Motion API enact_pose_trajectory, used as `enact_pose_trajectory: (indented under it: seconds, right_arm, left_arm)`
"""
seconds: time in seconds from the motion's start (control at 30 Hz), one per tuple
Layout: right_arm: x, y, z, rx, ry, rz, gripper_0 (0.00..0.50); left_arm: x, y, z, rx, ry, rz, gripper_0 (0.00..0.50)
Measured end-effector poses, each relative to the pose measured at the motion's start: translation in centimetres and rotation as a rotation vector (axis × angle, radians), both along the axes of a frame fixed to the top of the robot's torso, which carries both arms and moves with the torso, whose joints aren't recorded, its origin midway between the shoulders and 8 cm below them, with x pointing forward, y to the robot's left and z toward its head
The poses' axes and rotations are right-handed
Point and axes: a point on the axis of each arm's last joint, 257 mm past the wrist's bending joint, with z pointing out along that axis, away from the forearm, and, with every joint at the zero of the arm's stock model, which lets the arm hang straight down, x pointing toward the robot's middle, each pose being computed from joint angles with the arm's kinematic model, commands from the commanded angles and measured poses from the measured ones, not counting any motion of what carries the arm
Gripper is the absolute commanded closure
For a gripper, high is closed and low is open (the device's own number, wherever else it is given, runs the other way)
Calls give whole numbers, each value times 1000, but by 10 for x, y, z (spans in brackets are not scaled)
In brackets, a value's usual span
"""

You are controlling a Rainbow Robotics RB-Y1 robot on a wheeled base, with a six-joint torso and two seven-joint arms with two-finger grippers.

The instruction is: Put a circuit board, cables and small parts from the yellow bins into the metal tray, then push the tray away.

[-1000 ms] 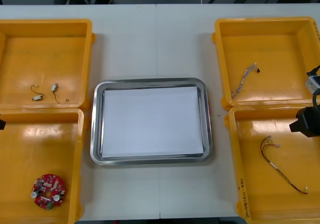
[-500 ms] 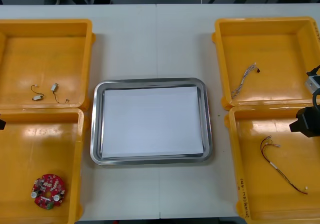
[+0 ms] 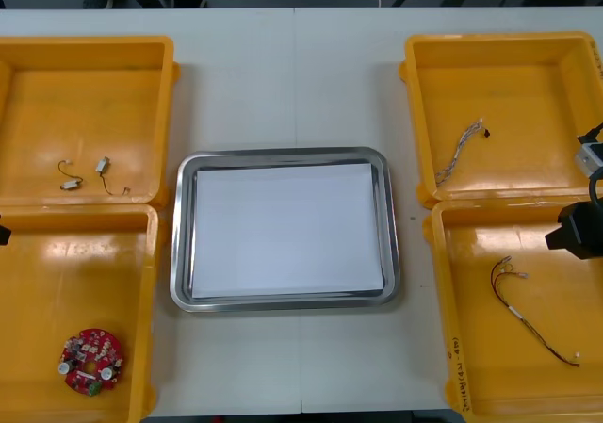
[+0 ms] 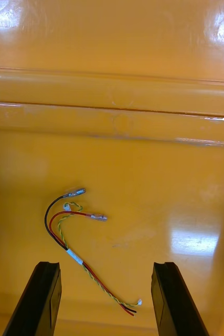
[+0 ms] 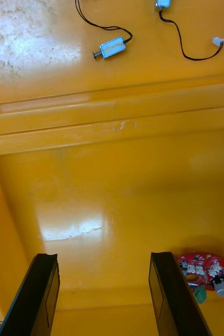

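The metal tray [image 3: 179, 253], white inside, lies at the table's middle. A round red circuit board [image 3: 90, 361] rests in the near left yellow bin [image 3: 146, 329]. My left gripper [image 5: 104, 260] hovers open over that bin's floor, with the circuit board [image 5: 206, 270] just outside one finger [image 5: 167, 294]. Two small metal parts [image 5: 112, 47] on black leads lie past the wall, in the far left bin. My right gripper [image 4: 105, 268] hangs open over the near right bin [image 3: 443, 329], and the red and yellow cable [image 4: 70, 231] lies between and just beyond its fingers.
A twisted cable [image 3: 459, 152] lies in the far right bin [image 3: 419, 112]. The small metal parts [image 3: 102, 166] sit near the front wall of the far left bin [image 3: 170, 112]. My right arm [image 3: 577, 230] shows at the table's right edge. Bare table runs beyond the tray.
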Motion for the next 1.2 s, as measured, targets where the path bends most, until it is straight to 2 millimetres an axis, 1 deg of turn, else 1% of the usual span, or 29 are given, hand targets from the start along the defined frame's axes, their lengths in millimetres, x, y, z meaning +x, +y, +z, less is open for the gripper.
enact_pose_trajectory:
  seconds: [1.2]
  right_arm:
    - [0, 0, 0, 0, 0, 0, 0]
  left_arm:
    - [0, 0, 0, 0, 0, 0, 0]
